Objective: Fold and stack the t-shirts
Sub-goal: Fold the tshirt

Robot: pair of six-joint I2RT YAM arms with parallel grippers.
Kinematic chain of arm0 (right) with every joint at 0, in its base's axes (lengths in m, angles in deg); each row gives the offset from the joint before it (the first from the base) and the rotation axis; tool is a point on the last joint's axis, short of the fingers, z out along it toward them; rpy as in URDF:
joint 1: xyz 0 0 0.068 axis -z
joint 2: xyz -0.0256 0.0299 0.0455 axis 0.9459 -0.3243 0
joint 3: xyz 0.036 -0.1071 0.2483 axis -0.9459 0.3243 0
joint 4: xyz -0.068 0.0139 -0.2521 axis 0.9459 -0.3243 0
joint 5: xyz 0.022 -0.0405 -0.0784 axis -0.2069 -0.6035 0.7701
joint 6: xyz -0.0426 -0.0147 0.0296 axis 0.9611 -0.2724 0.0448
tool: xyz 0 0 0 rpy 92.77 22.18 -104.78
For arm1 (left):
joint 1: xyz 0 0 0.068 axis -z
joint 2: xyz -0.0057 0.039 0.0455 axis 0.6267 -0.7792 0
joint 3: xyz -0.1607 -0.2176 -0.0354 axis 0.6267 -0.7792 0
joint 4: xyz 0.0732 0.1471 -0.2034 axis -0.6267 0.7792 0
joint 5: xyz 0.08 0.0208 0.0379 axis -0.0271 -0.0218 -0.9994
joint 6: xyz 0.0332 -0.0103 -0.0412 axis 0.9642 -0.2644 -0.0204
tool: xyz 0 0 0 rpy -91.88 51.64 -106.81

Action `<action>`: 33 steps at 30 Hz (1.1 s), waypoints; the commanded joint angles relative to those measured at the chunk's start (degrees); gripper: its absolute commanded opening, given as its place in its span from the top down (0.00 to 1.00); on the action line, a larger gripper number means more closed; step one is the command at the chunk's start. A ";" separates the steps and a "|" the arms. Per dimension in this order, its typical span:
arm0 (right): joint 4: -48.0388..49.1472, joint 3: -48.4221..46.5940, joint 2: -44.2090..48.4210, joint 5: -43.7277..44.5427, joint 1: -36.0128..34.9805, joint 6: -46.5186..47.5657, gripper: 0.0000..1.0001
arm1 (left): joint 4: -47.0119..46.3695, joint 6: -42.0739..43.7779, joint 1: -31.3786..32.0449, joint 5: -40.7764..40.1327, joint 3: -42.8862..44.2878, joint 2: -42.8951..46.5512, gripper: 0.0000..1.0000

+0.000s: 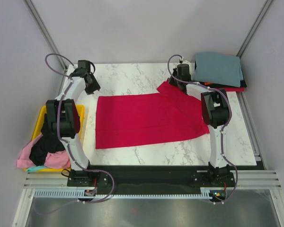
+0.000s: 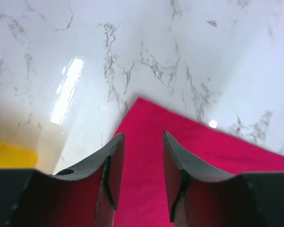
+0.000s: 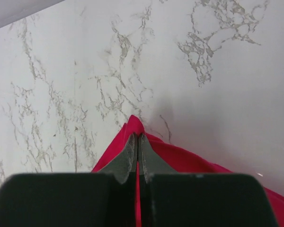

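A crimson-red t-shirt (image 1: 142, 120) lies spread flat on the marble table. My left gripper (image 1: 91, 84) is open and empty just above the shirt's far-left corner (image 2: 141, 101), which shows between its fingers (image 2: 114, 156). My right gripper (image 1: 176, 79) is shut on the shirt's far-right sleeve tip (image 3: 135, 124) and pinches a fold of red cloth (image 3: 189, 158). A folded grey-blue t-shirt (image 1: 218, 67) lies on a stack at the far right corner, with black and red edges under it. Pink, black and teal shirts (image 1: 38, 155) hang from the bin.
A yellow plastic bin (image 1: 42, 116) stands off the table's left edge; its rim shows in the left wrist view (image 2: 12, 156). Bare marble table (image 1: 132, 78) lies behind the shirt. Metal frame posts and grey walls close in both sides.
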 commanded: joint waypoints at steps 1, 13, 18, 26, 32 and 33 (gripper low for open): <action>4.88 -0.66 -0.04 -3.67 0.77 -1.50 1.00 | 1.95 -2.81 0.07 -2.68 5.75 -7.15 0.56; 5.23 -1.63 -0.75 -5.61 0.86 -2.47 1.00 | -0.25 -2.03 0.16 -1.80 5.58 -13.31 0.51; 5.15 -1.45 -0.92 -6.05 1.21 -2.73 1.00 | -1.65 -1.76 0.16 0.22 5.50 -14.89 0.51; 4.88 -1.80 -1.36 -6.75 1.39 -2.82 1.00 | -2.97 -1.32 0.07 1.72 6.38 -16.47 0.54; 4.88 -1.89 -1.45 -7.54 1.48 -2.12 1.00 | -4.46 -0.54 0.07 2.94 6.46 -17.09 0.78; 4.79 -1.98 -1.53 -7.89 1.56 -1.77 1.00 | -4.90 -0.18 0.07 3.56 6.55 -17.27 0.79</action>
